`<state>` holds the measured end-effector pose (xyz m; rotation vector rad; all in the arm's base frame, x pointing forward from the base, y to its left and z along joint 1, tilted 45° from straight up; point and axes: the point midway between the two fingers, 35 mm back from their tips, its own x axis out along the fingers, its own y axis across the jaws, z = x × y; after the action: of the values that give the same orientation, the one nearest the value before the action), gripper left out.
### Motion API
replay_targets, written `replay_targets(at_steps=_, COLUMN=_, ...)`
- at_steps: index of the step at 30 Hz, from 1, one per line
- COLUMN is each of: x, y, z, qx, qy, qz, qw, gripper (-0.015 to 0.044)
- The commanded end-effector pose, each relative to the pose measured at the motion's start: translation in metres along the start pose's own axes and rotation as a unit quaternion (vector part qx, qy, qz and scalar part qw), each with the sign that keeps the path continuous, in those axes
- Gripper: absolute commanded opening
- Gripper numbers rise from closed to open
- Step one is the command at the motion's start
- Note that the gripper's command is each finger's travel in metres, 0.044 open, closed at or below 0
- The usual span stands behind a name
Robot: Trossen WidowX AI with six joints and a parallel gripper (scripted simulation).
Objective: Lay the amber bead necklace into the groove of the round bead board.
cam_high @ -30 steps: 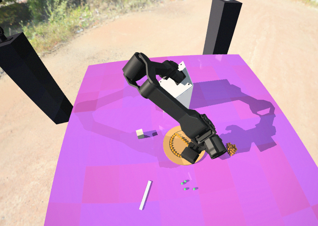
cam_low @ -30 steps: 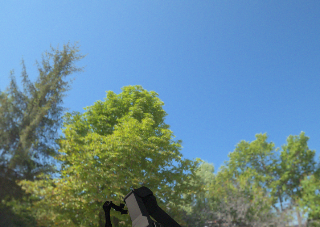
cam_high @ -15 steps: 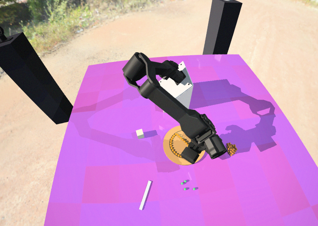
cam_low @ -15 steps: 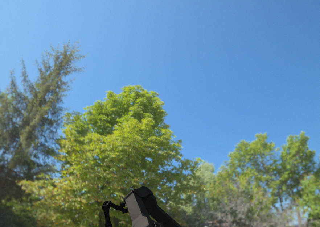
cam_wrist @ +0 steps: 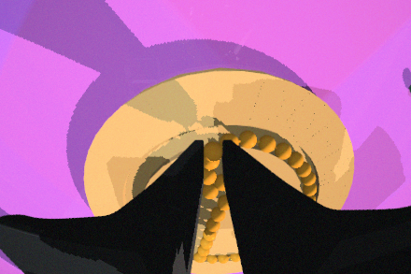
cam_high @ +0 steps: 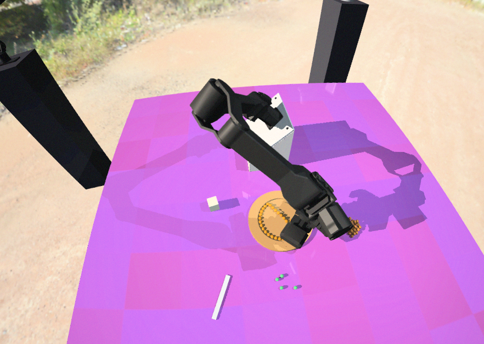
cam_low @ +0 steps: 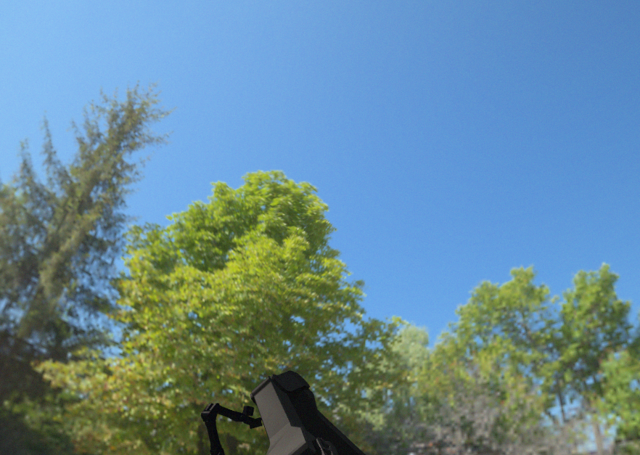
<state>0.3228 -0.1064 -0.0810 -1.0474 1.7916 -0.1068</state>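
The round bead board [cam_high: 254,231] [cam_wrist: 233,78] lies under my gripper. The amber bead necklace [cam_high: 260,218] [cam_wrist: 267,143] lies on it. One part curves along the groove, at the left in the top view and at the right in the wrist view. Another part runs nearly straight across the board's middle. My gripper [cam_wrist: 212,148] is shut on the amber bead necklace, with a bead between its fingertips, low over the groove's edge. The groove at the left in the wrist view shows no beads. In the top view the arm hides the fingertips and the board's right part.
A heap of brown beads [cam_high: 354,227] lies just right of the board. Several green beads [cam_high: 281,287] and a white bar [cam_high: 221,297] lie in front of it. A pale cube [cam_high: 213,203] stands left of it. The arm's white stand [cam_high: 287,148] is behind.
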Motion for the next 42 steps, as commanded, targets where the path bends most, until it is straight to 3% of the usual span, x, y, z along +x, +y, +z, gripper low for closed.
replay_targets(at_steps=1, x=0.0041, y=0.0009, z=-0.0002, qx=0.001, qy=0.003, qz=0.002, qw=1.000, gripper=0.0000)
replay_targets(at_steps=7, x=0.0098, y=0.0010, z=-0.0003, qx=0.001, qy=0.003, qz=0.002, qw=1.000, gripper=0.0000)
replay_targets(at_steps=24, x=0.0042, y=0.0006, z=0.0003, qx=0.001, qy=0.001, qz=0.002, qw=1.000, gripper=0.0440)
replay_targets(at_steps=42, x=0.0017, y=0.0005, z=0.0003, qx=0.001, qy=0.003, qz=0.002, qw=1.000, gripper=0.0440)
